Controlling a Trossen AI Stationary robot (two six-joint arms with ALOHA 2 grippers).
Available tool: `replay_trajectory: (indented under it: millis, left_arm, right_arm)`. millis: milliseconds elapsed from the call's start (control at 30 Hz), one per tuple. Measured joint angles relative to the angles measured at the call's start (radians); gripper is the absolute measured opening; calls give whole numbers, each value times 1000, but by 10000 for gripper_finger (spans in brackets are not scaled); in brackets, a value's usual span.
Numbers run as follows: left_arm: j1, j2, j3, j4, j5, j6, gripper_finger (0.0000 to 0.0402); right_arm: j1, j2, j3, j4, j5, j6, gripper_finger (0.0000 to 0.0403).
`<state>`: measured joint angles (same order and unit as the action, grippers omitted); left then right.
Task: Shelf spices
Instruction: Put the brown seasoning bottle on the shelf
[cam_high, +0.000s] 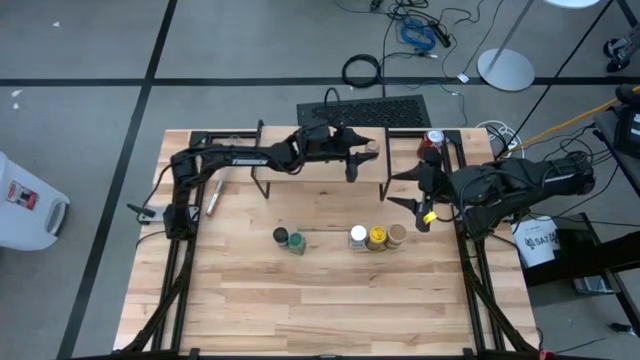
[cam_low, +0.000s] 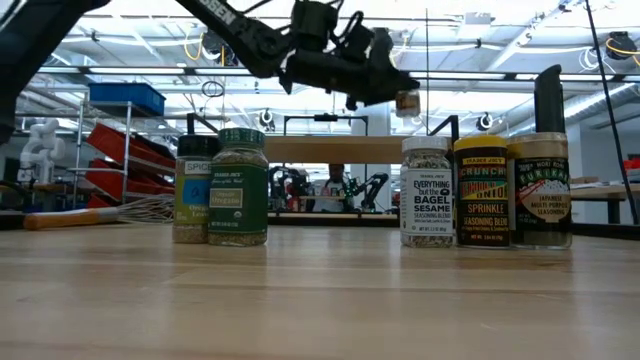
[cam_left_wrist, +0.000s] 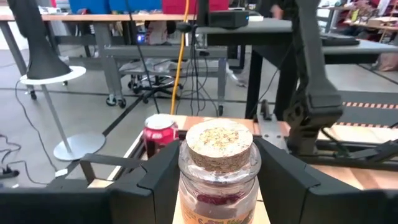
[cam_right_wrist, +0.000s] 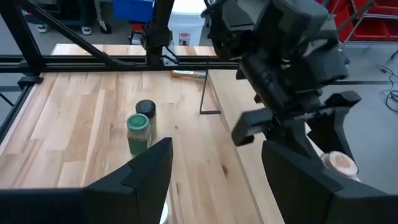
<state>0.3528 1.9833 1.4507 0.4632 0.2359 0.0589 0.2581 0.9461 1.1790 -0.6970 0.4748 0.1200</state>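
One cork-topped jar (cam_left_wrist: 219, 163) sat clamped between the left gripper (cam_left_wrist: 217, 171) fingers above the shelf (cam_low: 335, 149); lowering due next. Right gripper (cam_right_wrist: 214, 180) fingers open, empty.

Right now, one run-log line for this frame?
left gripper: shut on cork-lid jar, raised over shelf | right gripper: open, empty, at table's right edge | five jars on table
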Motion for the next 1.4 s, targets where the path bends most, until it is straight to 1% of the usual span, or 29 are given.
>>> replay_trajectory:
  millis: [367, 600, 933, 1200, 1400]
  left_arm:
    - [6, 75, 48, 3, 1, 0, 183]
    - [7, 86, 48, -1, 3, -1, 183]
    - [10, 86, 48, -5, 3, -79, 183]
    - [12, 86, 48, -10, 3, -71, 183]
    - [16, 116, 48, 3, -1, -71, 183]
  right_arm:
    - [0, 19, 0, -4, -2, 0, 235]
    - [-1, 37, 0, -3, -3, -4, 235]
    - [-1, 37, 0, 20, -3, -20, 235]
    - [-1, 37, 0, 28, -4, -27, 235]
    - [-1, 37, 0, 28, -4, -27, 235]
